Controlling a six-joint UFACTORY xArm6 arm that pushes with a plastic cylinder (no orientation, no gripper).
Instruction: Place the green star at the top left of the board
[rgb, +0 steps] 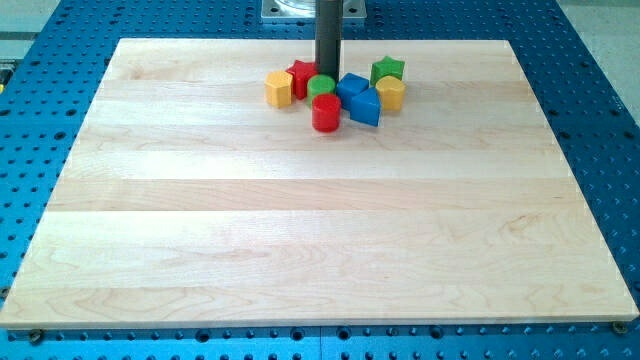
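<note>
The green star (387, 69) lies near the board's top edge, right of centre, at the right end of a tight cluster of blocks. It touches a yellow heart (390, 93) just below it. My tip (327, 74) is down in the cluster, left of the star, between a red star (302, 75) and a blue block (351, 86), just behind a green cylinder (321, 86). The blue block lies between my tip and the green star.
The cluster also holds a yellow hexagon (279, 88) at the left, a red cylinder (326, 113) at the front and a second blue block (366, 106). The wooden board (320, 230) rests on a blue perforated table.
</note>
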